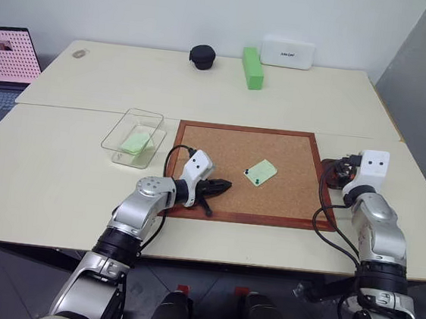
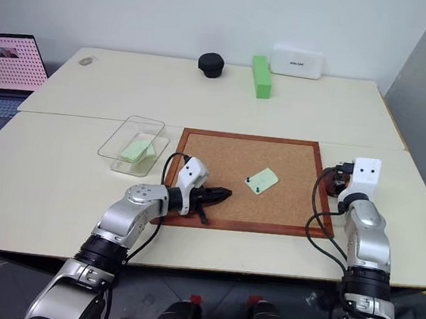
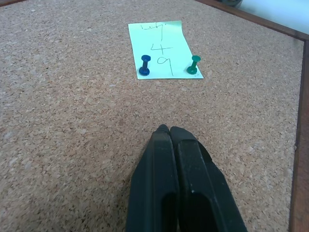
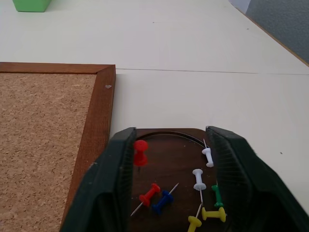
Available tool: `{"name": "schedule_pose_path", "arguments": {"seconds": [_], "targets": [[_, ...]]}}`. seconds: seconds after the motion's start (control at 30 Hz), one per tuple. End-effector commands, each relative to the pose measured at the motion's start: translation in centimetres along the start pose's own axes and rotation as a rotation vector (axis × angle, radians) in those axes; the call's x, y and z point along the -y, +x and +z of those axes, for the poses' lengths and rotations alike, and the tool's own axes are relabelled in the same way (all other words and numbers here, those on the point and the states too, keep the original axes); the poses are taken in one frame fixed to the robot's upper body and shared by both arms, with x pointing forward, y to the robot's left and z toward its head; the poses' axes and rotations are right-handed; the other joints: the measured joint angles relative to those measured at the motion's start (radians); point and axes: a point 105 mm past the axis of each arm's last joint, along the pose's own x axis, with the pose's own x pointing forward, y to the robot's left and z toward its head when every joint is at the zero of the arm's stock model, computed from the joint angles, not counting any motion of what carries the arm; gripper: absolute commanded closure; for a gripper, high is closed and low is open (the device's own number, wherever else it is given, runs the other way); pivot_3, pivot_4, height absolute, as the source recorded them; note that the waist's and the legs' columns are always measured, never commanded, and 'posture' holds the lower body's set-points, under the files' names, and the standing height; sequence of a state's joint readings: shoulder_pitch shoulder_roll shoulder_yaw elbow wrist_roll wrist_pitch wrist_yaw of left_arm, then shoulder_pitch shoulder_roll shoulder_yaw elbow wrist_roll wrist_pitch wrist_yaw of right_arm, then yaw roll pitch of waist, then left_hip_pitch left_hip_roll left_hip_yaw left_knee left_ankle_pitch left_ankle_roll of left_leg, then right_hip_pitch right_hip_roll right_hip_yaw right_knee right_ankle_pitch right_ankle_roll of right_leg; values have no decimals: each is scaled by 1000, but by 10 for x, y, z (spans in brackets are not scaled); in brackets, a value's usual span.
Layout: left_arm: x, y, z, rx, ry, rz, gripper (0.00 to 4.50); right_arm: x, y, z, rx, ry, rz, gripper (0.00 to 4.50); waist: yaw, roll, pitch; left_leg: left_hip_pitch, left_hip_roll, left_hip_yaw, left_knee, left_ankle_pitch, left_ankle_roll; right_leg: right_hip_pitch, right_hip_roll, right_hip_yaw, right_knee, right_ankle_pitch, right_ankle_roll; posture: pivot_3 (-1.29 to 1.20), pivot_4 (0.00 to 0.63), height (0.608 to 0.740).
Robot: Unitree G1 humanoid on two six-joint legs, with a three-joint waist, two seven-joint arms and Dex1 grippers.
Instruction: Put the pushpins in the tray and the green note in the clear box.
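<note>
The green note (image 1: 260, 172) lies on the corkboard (image 1: 222, 149), held by two pushpins, one dark blue (image 3: 144, 65) and one green (image 3: 194, 65). My left gripper (image 3: 169, 129) is shut and empty, low over the cork, a short way from the note and pointing at it. At the board's right edge, my right gripper (image 4: 170, 133) stands open over the small dark tray (image 4: 169, 164). Several pushpins lie in the tray. A red one (image 4: 140, 152) is beside one finger, free of the jaws. The clear box (image 1: 115, 130) sits left of the board with a pale green slip (image 1: 135, 143) inside.
At the table's far side are a black round object (image 1: 202, 56), a bright green block (image 1: 252, 67) and a white case (image 1: 287, 53). A laptop (image 1: 6, 61) stands at the far left. A seam between two tabletops runs just behind the corkboard.
</note>
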State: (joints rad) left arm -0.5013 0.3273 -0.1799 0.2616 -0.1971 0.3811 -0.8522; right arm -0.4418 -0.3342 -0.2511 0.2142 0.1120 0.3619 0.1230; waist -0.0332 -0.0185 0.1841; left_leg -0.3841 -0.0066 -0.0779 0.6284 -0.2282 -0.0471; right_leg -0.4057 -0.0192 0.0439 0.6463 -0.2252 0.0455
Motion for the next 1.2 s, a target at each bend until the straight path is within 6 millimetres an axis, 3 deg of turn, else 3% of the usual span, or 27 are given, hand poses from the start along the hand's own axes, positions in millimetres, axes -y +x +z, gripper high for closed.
{"name": "schedule_pose_path", "arguments": {"seconds": [0.03, 0.23, 0.4, 0.67, 0.83, 0.9, 1.0, 1.2], "targets": [[1, 3, -16, -61, -31, 7, 4500, 8, -1, 18, 57, -12, -24, 1125, 0, 0, 0, 0, 0, 0, 0, 0, 0, 0, 0, 0, 0, 0, 0, 0, 150, 740], [1, 3, -16, -62, -30, 4, 4500, 3, -2, 16, 64, -185, 19, 61, 0, 0, 0, 0, 0, 0, 0, 0, 0, 0, 0, 0, 0, 0, 0, 0, 150, 740], [1, 4, -15, -60, -30, 6, 4500, -5, -1, 17, 92, -396, 73, 61, 0, 0, 0, 0, 0, 0, 0, 0, 0, 0, 0, 0, 0, 0, 0, 0, 150, 740], [1, 2, -17, -67, -27, 8, 4500, -3, 1, 18, 113, -546, 78, 61, 1, 0, 0, 0, 0, 0, 0, 0, 0, 0, 0, 0, -1, 0, 0, 0, 150, 740], [1, 1, -17, -69, -26, 4, 4500, -1, 0, 21, 131, -513, 66, 61, 0, 0, 0, 0, 0, 0, 0, 0, 0, 0, 0, 0, -1, 0, 0, 0, 150, 740], [2, 2, -17, -69, -25, 2, 4500, -10, -4, 25, 156, -424, 119, 61, 0, 0, 0, 0, 0, 0, 0, 0, 0, 0, 0, 0, -1, 0, 0, 0, 150, 740], [3, 2, -17, -69, -24, -2, 4500, -30, -12, 24, 151, -249, 266, 61, 0, 0, 0, 0, 0, 0, 0, 0, 0, 0, 0, 0, -1, 0, 0, 0, 150, 740], [5, 3, -16, -71, -40, -22, 4500, -88, -52, 32, 152, -40, 676, 61, 1, 0, 0, -1, 0, -1, 0, 0, 0, 0, 0, -1, -1, 0, 0, 0, 150, 740]]}}
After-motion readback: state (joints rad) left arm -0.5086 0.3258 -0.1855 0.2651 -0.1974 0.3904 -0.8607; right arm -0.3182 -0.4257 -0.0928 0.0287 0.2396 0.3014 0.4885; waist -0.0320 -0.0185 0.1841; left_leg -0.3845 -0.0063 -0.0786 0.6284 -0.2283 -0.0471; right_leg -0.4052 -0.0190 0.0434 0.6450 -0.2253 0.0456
